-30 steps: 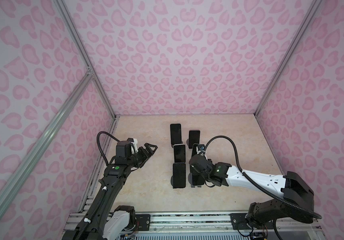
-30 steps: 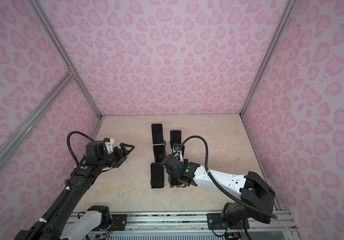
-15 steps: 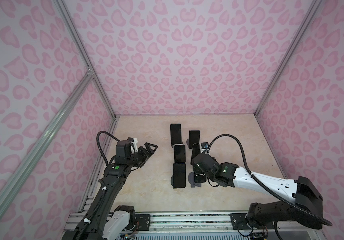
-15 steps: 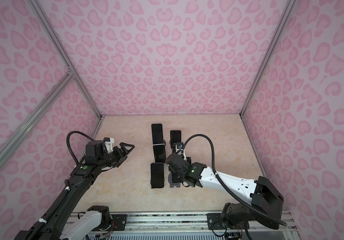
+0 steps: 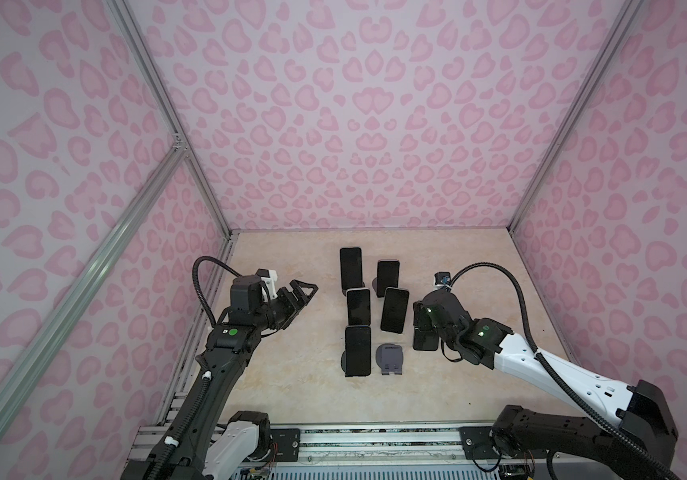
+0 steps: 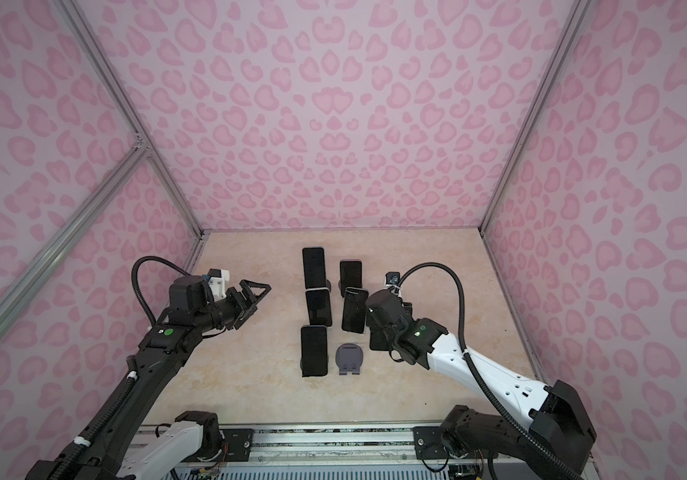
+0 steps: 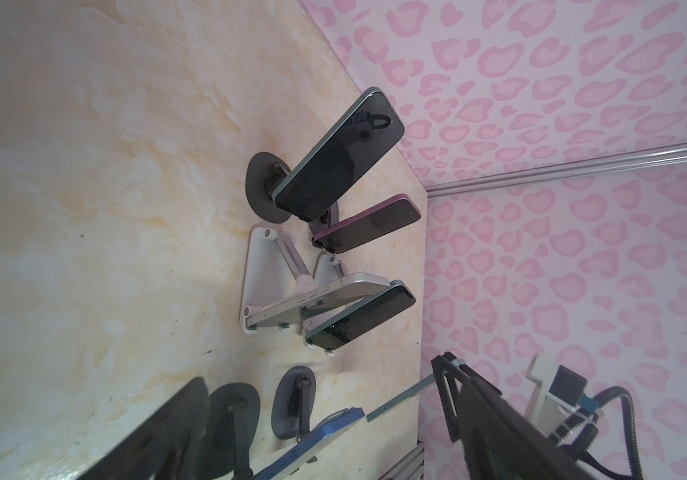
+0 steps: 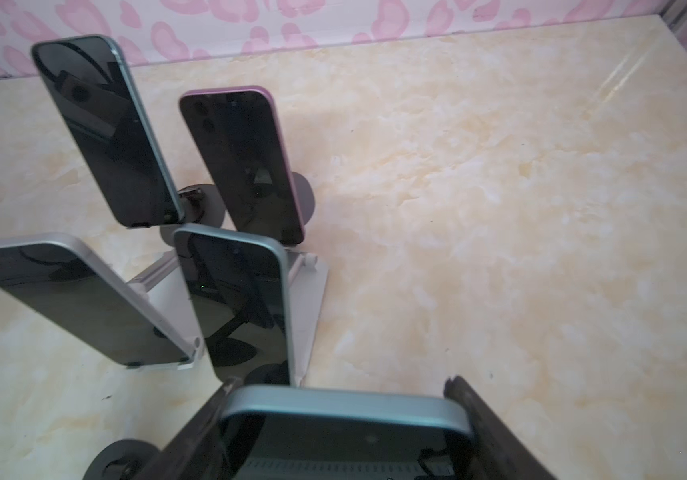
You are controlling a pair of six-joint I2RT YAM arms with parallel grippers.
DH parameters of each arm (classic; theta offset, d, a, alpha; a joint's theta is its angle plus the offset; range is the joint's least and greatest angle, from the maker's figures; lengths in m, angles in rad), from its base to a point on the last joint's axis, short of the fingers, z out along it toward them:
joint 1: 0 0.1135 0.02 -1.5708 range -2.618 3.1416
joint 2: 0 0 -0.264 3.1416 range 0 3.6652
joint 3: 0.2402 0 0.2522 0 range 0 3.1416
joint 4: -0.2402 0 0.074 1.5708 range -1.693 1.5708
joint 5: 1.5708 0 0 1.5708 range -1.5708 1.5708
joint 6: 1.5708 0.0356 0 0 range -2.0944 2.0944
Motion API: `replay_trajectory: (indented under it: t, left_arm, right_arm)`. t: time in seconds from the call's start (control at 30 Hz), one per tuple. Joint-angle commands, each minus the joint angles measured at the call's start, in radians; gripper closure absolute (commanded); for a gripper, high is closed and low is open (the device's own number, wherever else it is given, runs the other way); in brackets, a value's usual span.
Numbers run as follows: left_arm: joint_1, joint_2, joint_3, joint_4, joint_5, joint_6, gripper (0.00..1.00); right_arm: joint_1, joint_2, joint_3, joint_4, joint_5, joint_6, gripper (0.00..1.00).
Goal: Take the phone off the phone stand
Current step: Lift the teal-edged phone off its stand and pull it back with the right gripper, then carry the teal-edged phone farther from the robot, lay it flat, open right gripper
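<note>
Now clamped, right gripper [image 8: 339, 395]: its jaws are closed on the long side edges of the dark-screened phone with the pale blue-green metal frame [image 8: 346, 444].
Held phone's place: upright, off its stand, just beside the stand on the side of the tabletop's right edge, in both top views [image 5: 424, 338].
Empty dark grey round-plated phone stand [image 5: 391, 358]: on the beige marbled tabletop [image 5: 291, 374], nearer its front edge than its back.
Left gripper [image 5: 298, 293]: jaws spread wide and holding nothing, over the tabletop's left side, well apart from all the phones.
Five other dark-screened phones on stands [image 5: 358, 306]: two rows running from front to back along the tabletop's middle.
Writing: any brand or label on the phones or stands is too small to read.
</note>
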Motion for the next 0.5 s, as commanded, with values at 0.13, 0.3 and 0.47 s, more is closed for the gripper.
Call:
replay_trajectory:
  t: [0.13,0.3,0.47]
  left_arm:
    - [-0.001,-0.048,-0.001,0.022,0.015,0.014,0.03]
    - [-0.001,-0.042,-0.014,0.026,0.014,0.016,0.03]
    - [0.0,-0.027,-0.019,0.021,0.018,0.024,0.04]
  right_arm:
    - [-0.175,-0.003,-0.032,0.032,-0.132,-0.055,0.34]
    - [-0.268,0.046,-0.032,0.07,-0.206,-0.09,0.34]
    - [-0.337,0.12,-0.022,0.12,-0.259,-0.118,0.34]
